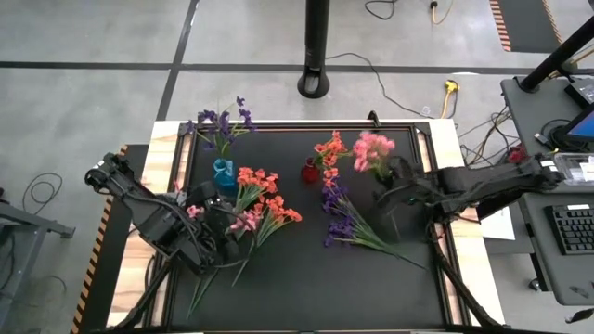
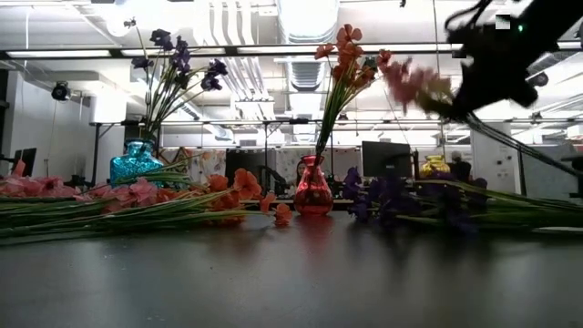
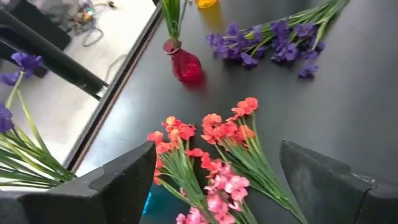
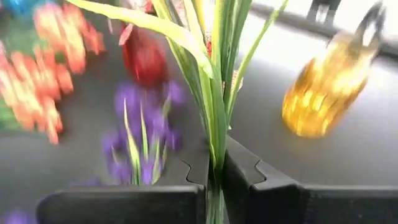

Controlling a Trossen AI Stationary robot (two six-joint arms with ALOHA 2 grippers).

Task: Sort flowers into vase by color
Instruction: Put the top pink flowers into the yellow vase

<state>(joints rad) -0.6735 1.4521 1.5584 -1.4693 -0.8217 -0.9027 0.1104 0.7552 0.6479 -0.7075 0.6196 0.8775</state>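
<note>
My right gripper [image 1: 393,191] is shut on a sprig of pink flowers [image 1: 374,149], whose blossoms [image 2: 410,84] stand high over the table's right half. My left gripper [image 1: 213,223] hangs open over a pile of coral and pink flowers [image 3: 214,158] lying flat at the table's left, touching none. A blue vase [image 1: 224,174] holds purple flowers [image 1: 223,121]. Coral flowers [image 1: 329,148] stand in a red vase [image 1: 310,171]. More purple flowers [image 1: 343,218] lie on the table at centre right. A yellow vase [image 4: 317,93] stands just beyond my right gripper. My right gripper pinches the pink sprig's bundle of green stems and leaves [image 4: 216,163] between its two fingers. The stems run up and away from the fingers, and the blossoms stand above the gripper. In the low view the blossoms are lifted well clear of the table.
The table has a raised wooden frame [image 1: 167,148] along its far and side edges. A black pole's foot [image 1: 316,85] stands on the floor behind the far edge. Bare black tabletop [image 1: 306,288] lies along the near edge.
</note>
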